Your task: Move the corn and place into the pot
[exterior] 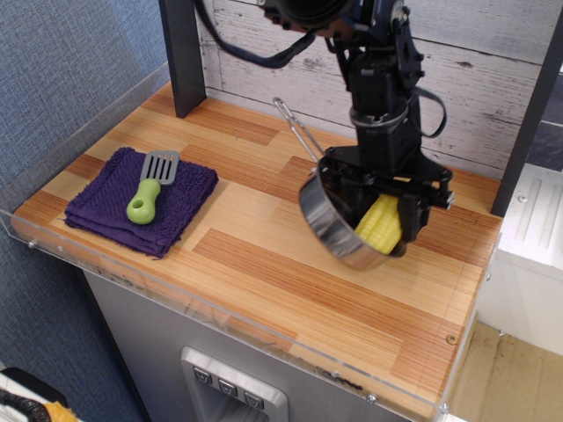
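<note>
- My pincer point(384, 220) hangs low over the back right of the counter point(264, 264), its 2 fingers pressed against the sides of the corn point(378, 224), so I am pinching the cob.
- The corn sits directly between my fingertips, not off to any side. Its long axis runs on a slant, upper end toward the right and back, lower end toward the front left.
- The cob is already inside the rim of the pot point(330, 230), with its lower end down near the pan's floor. I cannot tell whether it actually touches the metal.
- The pot is not flat: it is tipped steeply, its near wall facing the front left and its wire handle point(295, 130) pointing up and back toward the plank wall.
- My judgement: I seem to be pressing on the pan's far side, which would explain the tilt, so letting go here risks the pan rocking back and the corn rolling.
- The next move turns on this: the corn needs only to drop straight down from my grip.
- The spatula point(151, 186) on the purple cloth point(114, 207) lies well apart on the left.
</note>
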